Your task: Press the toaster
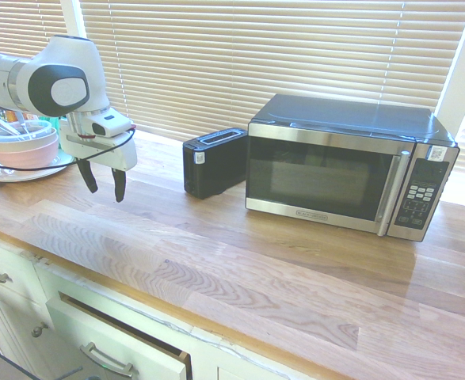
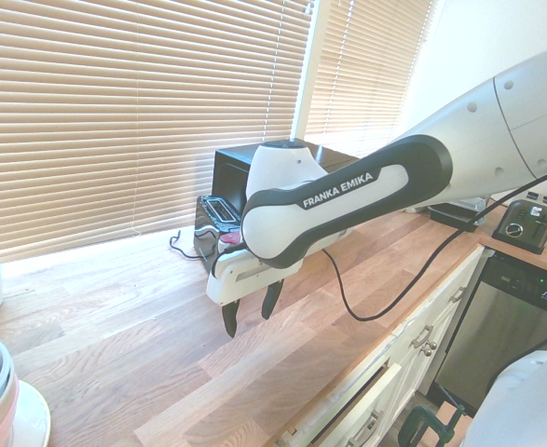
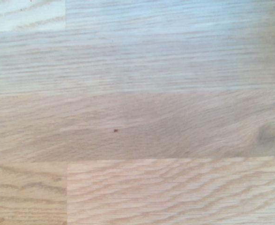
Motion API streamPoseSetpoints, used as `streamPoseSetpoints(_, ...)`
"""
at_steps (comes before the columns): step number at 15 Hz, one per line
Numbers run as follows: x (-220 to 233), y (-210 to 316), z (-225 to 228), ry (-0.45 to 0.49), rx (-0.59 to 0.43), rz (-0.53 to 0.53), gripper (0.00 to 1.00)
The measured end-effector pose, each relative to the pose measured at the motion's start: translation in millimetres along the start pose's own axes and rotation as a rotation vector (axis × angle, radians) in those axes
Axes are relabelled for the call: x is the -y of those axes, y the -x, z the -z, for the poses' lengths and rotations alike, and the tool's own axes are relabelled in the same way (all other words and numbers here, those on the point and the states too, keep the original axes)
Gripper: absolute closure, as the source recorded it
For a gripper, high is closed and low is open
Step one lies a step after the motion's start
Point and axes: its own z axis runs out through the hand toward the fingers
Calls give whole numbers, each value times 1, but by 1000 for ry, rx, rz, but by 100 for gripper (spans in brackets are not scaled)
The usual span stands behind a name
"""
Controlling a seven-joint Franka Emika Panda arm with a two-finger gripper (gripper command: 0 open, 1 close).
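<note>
The white arm's black two-fingered tool [image 1: 103, 182] hangs pointing straight down over bare wooden table [image 1: 240, 261], its jaws spread wide and gripping nothing. The small glossy black toaster [image 1: 213, 161] stands well to its right near the far edge, by the window blinds [image 1: 256, 55], just beside the large black-and-steel microwave [image 1: 347, 165]. Stacked pink and white bowls [image 1: 22, 146] sit at the far left. Open boards lie between tool and toaster.

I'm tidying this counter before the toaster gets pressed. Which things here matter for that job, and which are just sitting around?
Part of the job:
- toaster, black, beside the microwave
- gripper, open, empty, above bare countertop

Just sitting there:
- microwave
- stacked bowls on a plate at the counter's end
- second toaster, silver, on the far counter
</note>
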Motion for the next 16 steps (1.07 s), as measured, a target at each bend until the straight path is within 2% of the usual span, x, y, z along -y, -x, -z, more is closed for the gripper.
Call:
streamPoseSetpoints(4,2,-3,2,-12,-30,10,0)
streamPoseSetpoints(7,1,-22,16,-74,-128,-32,0)
streamPoseSetpoints(11,2,-62,56,-143,-286,-112,0)
streamPoseSetpoints(16,19,-116,95,-152,-427,-196,0)
